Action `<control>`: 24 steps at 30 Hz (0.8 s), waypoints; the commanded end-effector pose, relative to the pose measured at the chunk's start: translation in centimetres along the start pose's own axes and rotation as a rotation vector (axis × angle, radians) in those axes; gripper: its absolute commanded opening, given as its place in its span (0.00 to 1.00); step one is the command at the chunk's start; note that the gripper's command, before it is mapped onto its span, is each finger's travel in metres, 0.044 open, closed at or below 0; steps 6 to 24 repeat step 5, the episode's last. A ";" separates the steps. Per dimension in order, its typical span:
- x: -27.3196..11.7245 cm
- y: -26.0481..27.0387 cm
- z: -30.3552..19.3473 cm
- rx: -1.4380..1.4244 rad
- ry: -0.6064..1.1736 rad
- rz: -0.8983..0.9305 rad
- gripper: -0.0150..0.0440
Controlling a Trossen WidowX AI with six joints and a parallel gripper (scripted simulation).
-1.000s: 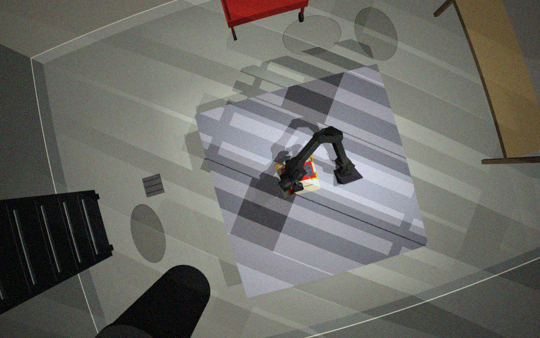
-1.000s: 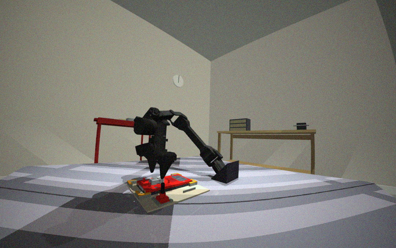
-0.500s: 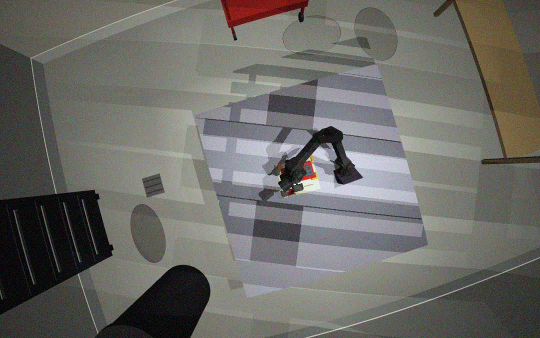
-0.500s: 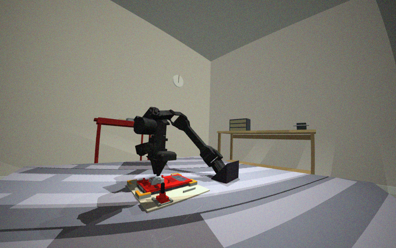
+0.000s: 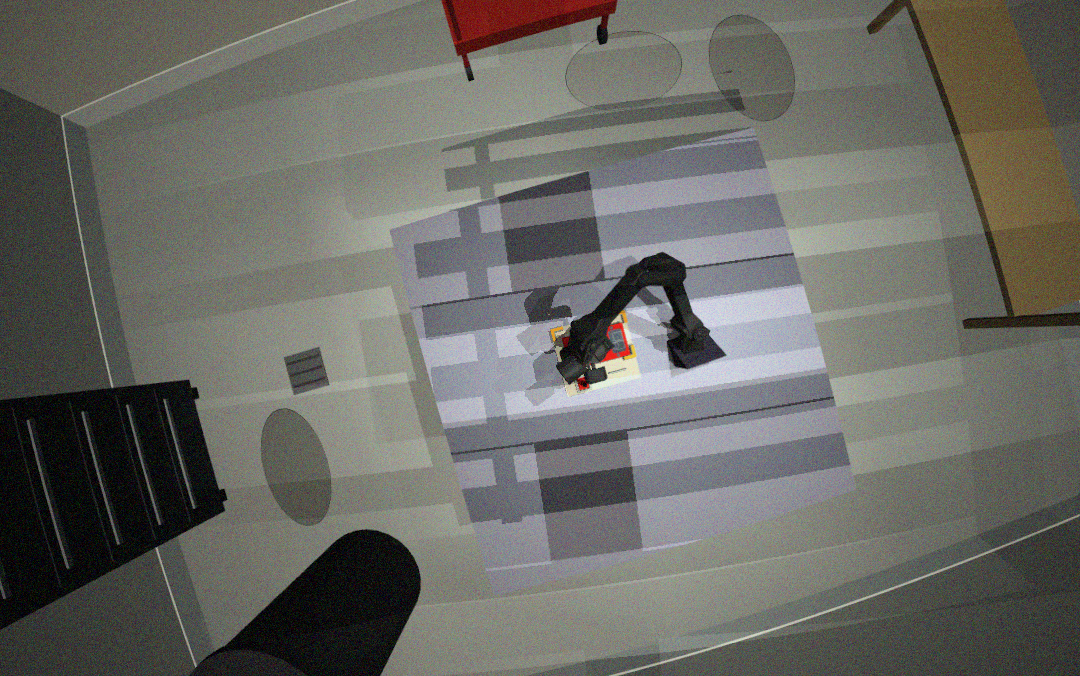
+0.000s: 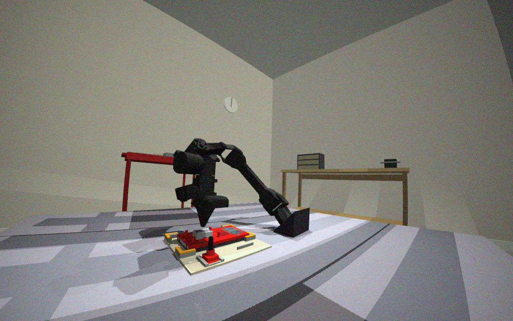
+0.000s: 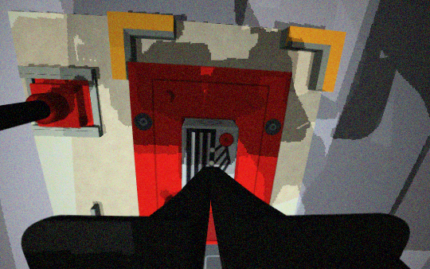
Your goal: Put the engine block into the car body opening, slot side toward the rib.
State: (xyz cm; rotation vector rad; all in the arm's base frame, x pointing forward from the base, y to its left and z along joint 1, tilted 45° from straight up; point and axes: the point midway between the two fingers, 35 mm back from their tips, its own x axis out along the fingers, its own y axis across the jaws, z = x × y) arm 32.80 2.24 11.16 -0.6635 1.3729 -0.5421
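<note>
The grey engine block (image 6: 198,234) (image 7: 201,145) sits upright in the opening of the red car body (image 6: 227,238) (image 7: 143,171), its top standing above the body's surface. Its striped top and round red cap show in the wrist view; the fingers hide its near end. I cannot tell whether it is fully down, and the slot and rib are not clearly visible. My gripper (image 6: 203,225) (image 7: 210,173) is shut and empty, pointing down with its fingertips together just above the block. Any contact is too small to tell.
The cream board (image 6: 261,246) (image 7: 85,171) carries orange-topped corner brackets (image 7: 141,21) (image 6: 184,250) around the car body. A red piece with a black upright post (image 6: 210,255) (image 7: 76,107) stands beside the car. A small grey bar (image 6: 245,246) (image 7: 95,208) is also on the board.
</note>
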 end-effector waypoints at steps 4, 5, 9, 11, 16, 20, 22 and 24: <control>0.0 0.0 0.0 0.004 0.001 0.001 0.25; 0.0 0.0 0.0 0.004 0.001 0.001 0.25; 0.0 0.0 0.0 0.004 0.001 0.001 0.25; 0.0 0.0 0.0 0.004 0.001 0.001 0.25; 0.0 0.0 0.0 0.004 0.001 0.001 0.25; 0.0 0.0 0.0 0.004 0.001 0.001 0.25; 0.0 0.0 0.0 0.004 0.001 0.001 0.25; 0.0 0.0 0.0 0.004 0.001 0.001 0.25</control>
